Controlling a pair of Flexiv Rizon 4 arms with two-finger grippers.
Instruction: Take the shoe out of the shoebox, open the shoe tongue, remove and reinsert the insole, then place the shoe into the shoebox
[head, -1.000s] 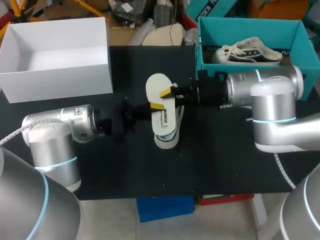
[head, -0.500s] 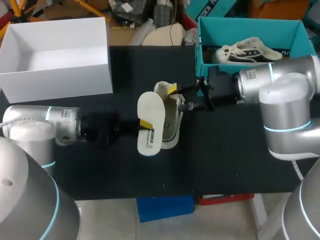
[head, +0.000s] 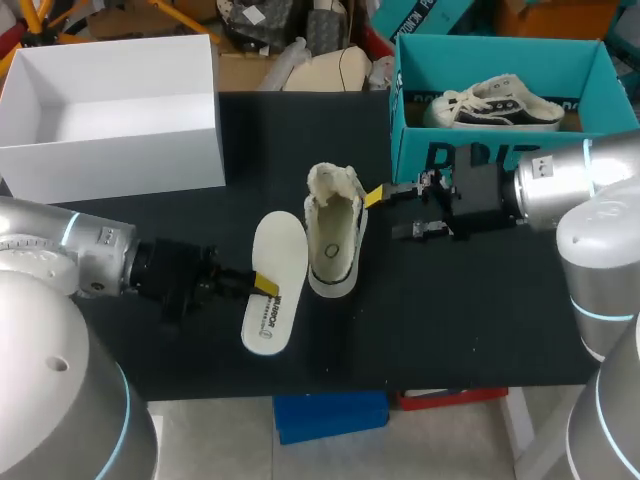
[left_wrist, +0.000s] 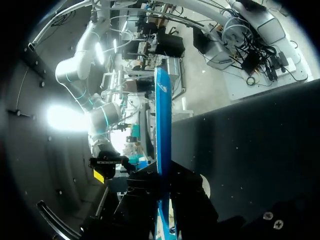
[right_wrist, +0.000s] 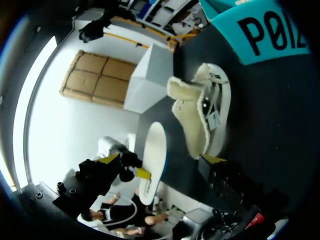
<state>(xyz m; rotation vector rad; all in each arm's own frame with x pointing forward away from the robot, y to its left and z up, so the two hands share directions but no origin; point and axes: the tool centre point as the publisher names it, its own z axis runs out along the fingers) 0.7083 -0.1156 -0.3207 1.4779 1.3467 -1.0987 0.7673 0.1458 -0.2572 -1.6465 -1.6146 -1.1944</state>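
Left tool (head: 262, 286): clamping flat white insole (head: 275, 262) by its edge.
Right tool (head: 392, 213): hanging, fingers spread, just beside cream low-top shoe (head: 332, 245).

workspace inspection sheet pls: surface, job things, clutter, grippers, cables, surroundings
surface: black table.
job's things: shoe on its sole at mid-table, tongue open; insole out, beside the shoe on the left arm's side; teal shoebox open at the far right, second shoe inside.
clutter: white box, open, far left.
grippers: left gripper shut on the insole; right gripper open, one tip beside the shoe.
cables: bundles seen.
surroundings: bags and boxes behind the table.
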